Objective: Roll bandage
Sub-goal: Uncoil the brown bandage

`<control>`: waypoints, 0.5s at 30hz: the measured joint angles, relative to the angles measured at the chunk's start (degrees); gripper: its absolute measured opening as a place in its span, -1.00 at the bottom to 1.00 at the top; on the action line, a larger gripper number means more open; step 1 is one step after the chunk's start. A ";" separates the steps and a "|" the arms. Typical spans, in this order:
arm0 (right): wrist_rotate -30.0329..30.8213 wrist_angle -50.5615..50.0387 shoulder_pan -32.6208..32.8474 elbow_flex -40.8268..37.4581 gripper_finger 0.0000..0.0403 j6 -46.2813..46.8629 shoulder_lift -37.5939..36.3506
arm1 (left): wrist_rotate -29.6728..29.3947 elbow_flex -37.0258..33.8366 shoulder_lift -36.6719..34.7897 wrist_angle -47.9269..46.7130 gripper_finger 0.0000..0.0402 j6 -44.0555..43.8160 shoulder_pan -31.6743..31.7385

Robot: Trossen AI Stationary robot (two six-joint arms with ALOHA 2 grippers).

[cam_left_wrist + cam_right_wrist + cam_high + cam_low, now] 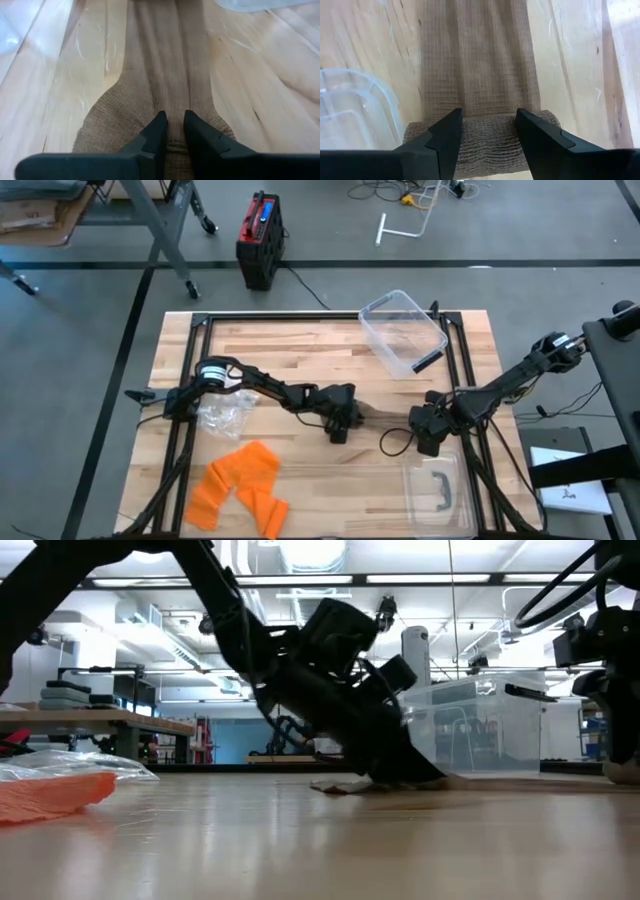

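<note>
Bandage, a long tan strip of woven gauze (480,70), lies flat on the light wooden slatted bench (330,480), stretched between the two arms near the bench's middle. At its right end the cloth is already wound into a short tan roll (480,137), which the right end effector (487,130) straddles, its fingers set against the roll on both sides. At the other end, the left end effector (172,127) pinches the flared, bunched cloth with its fingers nearly closed. Beside the work lie a clear plastic bin (403,332), an orange folded cloth (240,485) and a crumpled clear plastic bag (222,412). Risks, as judged: if the left pinch slips, tension is lost and the winding goes loose or skewed; too hard a pull may drag the roll from the right fingers; uneven width at the flared end may telescope the layers.
</note>
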 joint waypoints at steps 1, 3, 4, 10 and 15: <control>0.48 0.14 0.00 0.00 -0.09 0.18 0.00 | -0.04 1.14 0.12 -0.43 -0.72 0.13 0.00; 1.35 0.87 -0.01 -0.02 -0.09 0.23 0.00 | -0.02 3.18 0.29 -1.92 -0.74 0.62 0.00; 1.89 0.95 -0.02 -0.02 -0.09 0.16 0.00 | 0.17 3.94 0.43 -2.05 -0.75 0.93 0.00; 4.30 1.25 -0.29 -0.39 -0.09 -0.19 0.00 | 0.61 7.14 0.76 -1.67 -0.76 1.71 0.09; 4.44 2.02 -0.44 -0.70 -0.09 -0.39 0.00 | 1.03 7.94 0.74 -1.65 -0.76 2.06 0.09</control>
